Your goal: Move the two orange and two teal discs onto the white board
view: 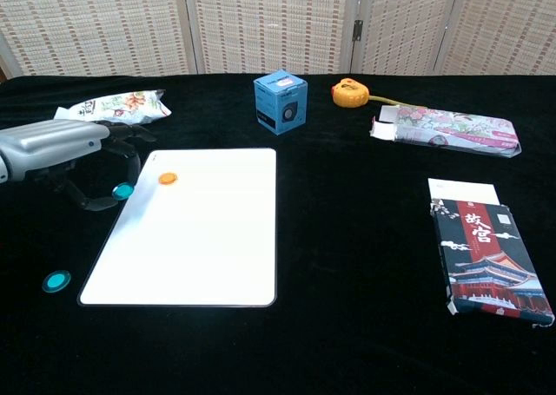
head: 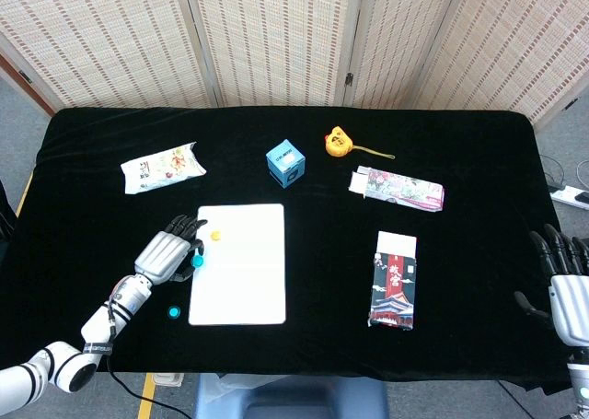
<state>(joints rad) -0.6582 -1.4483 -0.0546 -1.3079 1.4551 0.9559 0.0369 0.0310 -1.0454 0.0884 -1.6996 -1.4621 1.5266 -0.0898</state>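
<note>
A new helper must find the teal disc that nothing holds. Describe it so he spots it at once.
Start at the white board on the left half of the black table, then go to its near left corner. Just off that corner, on the cloth, lies the loose teal disc. The other teal disc sits farther back, in the left robot hand.

Black cloth [head: 304, 152] covers the whole table. Behind it stands a folding screen [head: 276, 32] of pale woven panels in light frames, hinge visible between two of them. Grey floor [head: 18, 106] shows at both sides, plus a white power strip [head: 572, 196] with cables on the right and a yellow floor line [head: 145, 393] near the front edge.
</note>
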